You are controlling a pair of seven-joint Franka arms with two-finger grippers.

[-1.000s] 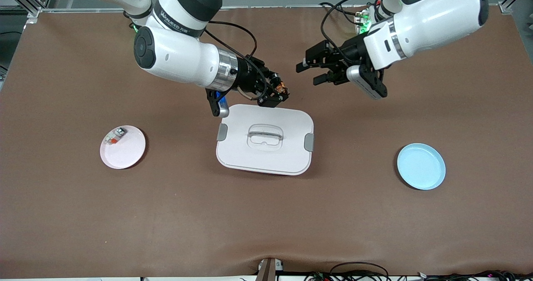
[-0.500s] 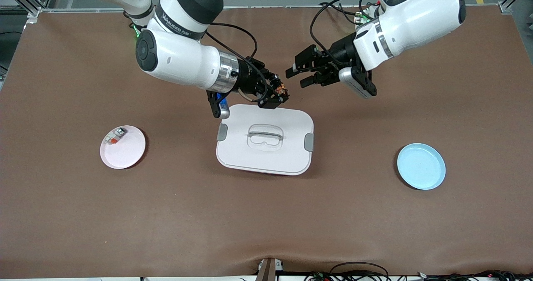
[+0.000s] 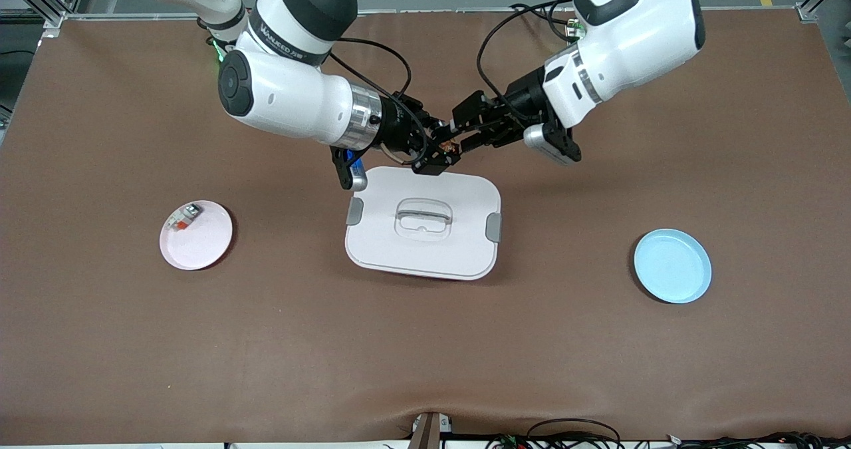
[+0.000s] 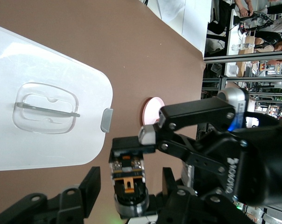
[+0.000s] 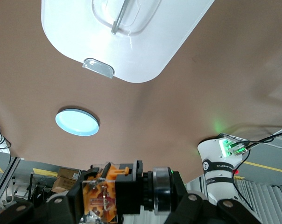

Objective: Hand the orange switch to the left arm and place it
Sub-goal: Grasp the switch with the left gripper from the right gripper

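Above the edge of the box (image 3: 422, 226) that lies farther from the front camera, the two claws meet in the air. The right gripper (image 3: 440, 153) is pinching the orange switch (image 3: 449, 147), a tiny black block with an orange face. The left gripper (image 3: 460, 135) comes in from the left arm's end, and its two fingers (image 4: 92, 184) stand apart on either side of the switch. They look like they are ready to squeeze it, but it is not clear that they touch it yet. This looks like the hand-over step. Many things could go wrong. If the right claw lets go before the left claw has a good hold, the little switch could fall onto the white lid or the brown table (image 3: 665, 382). If the left fingers squeeze off-centre, the switch could twist or pop out. The two claws are very close, so they could bump each other. They hang high over the box, so a small dip would not hit it. The blue plate (image 3: 672, 266) waits near the left arm's end, and the pink plate (image 3: 199, 246) with another small part (image 3: 183, 217) sits near the right arm's end.
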